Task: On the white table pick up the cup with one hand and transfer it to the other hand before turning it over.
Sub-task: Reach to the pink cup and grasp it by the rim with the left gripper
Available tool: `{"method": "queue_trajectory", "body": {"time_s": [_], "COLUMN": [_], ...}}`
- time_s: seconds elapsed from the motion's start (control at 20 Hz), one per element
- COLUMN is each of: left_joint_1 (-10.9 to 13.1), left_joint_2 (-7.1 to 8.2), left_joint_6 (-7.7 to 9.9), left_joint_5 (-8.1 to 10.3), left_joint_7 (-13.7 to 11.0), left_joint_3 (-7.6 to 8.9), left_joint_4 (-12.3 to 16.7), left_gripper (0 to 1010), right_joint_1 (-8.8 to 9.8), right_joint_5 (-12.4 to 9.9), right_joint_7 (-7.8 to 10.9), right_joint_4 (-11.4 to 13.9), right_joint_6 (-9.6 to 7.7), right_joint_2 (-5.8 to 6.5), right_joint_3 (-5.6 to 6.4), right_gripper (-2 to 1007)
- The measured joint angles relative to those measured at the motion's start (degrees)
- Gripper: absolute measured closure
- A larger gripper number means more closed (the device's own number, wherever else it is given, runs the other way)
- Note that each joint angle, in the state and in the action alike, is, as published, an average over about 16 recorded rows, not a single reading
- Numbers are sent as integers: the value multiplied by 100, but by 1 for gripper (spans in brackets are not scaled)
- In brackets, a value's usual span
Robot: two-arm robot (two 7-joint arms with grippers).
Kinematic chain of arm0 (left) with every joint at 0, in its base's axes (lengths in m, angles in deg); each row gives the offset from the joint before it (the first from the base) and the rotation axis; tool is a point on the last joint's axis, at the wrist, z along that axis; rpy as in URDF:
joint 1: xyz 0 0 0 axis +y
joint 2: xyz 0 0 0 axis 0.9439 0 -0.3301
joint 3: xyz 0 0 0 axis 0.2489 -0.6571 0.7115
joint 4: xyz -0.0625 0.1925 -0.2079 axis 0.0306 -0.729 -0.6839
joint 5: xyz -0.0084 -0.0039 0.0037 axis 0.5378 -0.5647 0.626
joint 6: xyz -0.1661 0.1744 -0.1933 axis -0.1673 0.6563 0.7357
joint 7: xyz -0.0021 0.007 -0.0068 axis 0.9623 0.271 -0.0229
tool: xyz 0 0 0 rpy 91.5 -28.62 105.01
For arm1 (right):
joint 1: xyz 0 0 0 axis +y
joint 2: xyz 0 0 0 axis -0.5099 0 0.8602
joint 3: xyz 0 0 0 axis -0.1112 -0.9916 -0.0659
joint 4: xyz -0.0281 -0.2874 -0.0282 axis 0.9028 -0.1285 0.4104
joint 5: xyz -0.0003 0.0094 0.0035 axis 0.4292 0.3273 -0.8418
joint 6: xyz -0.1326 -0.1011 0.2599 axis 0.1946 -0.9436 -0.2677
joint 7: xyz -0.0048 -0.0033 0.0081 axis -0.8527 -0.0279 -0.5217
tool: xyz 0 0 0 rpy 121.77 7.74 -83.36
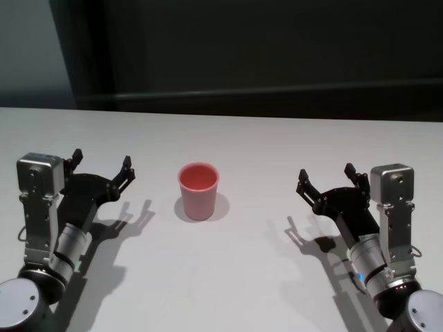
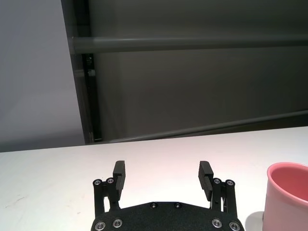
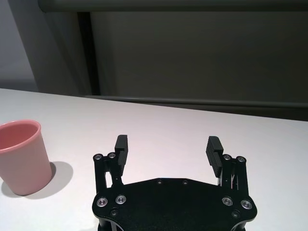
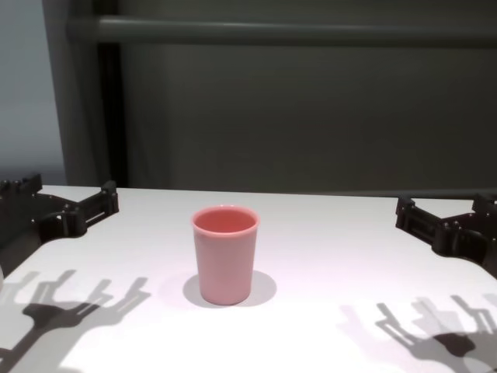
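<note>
On white counter (image 1: 277, 277): cup (image 1: 199, 191) upright, centred between left gripper (image 1: 102, 163) and right gripper (image 1: 325, 178); both spread wide, empty.

The cup (image 1: 199, 191) is standing upright on the white table (image 1: 235, 277), between the left gripper (image 1: 102, 164) and right gripper (image 1: 325, 177), touching neither.

Our two arms at rest, either side of the cup (image 1: 199, 191)

Our left gripper (image 1: 102, 164) hovers well left of it, our right gripper (image 1: 327, 178) well right, both with fingers spread wide, holding nothing.
</note>
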Motion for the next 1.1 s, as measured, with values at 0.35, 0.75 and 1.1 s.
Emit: {"method": "queue_trajectory", "body": {"time_s": [0.35,0.75,1.1], "left_joint_1": [0,0,0], "left_joint_2": [0,0,0], "left_joint_6": [0,0,0], "left_joint_5": [0,0,0], "left_joint_7": [0,0,0], "left_joint_3": [0,0,0], "left_joint_4": [0,0,0], "left_gripper": [9,9,9], "right_joint_1": [0,0,0], "right_joint_5": [0,0,0], "right_joint_7": [0,0,0], "right_joint_4": [0,0,0], "right_joint_6": [0,0,0], "right_joint_2": [0,0,0], "right_joint_3": [0,0,0], "right_gripper": [5,5,5]}}
